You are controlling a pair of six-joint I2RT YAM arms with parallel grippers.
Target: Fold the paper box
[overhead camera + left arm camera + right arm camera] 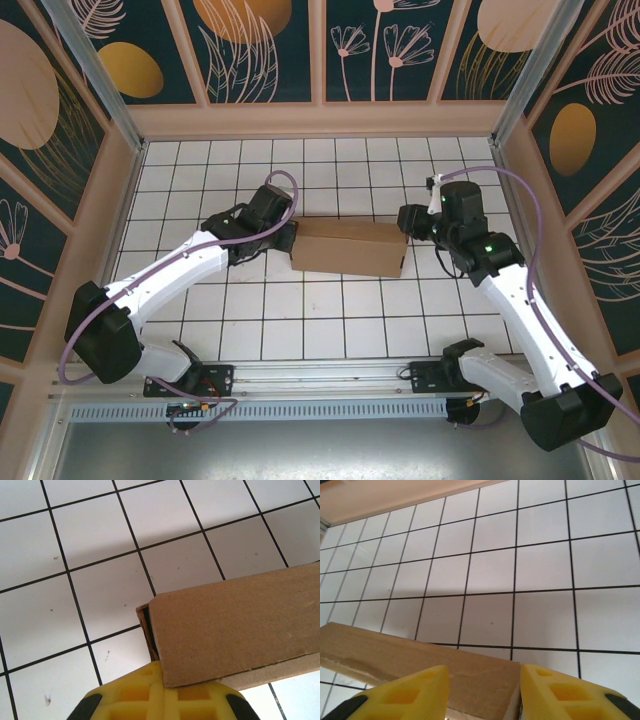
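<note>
The paper box (348,247) is a shallow brown cardboard box lying in the middle of the tiled floor. My left gripper (290,238) is shut and presses against the box's left end. In the left wrist view its yellow fingers (150,695) sit together under the box corner (235,630), where an end flap edge stands slightly ajar. My right gripper (405,222) is at the box's right end. Its jaws stand apart in the right wrist view (484,669), with the box's end corner (410,655) between them and one finger (555,690) beside the end wall.
White tiled floor (330,320) surrounds the box. Wooden walls (320,120) border the back and sides. A metal rail (320,385) runs along the near edge by the arm bases.
</note>
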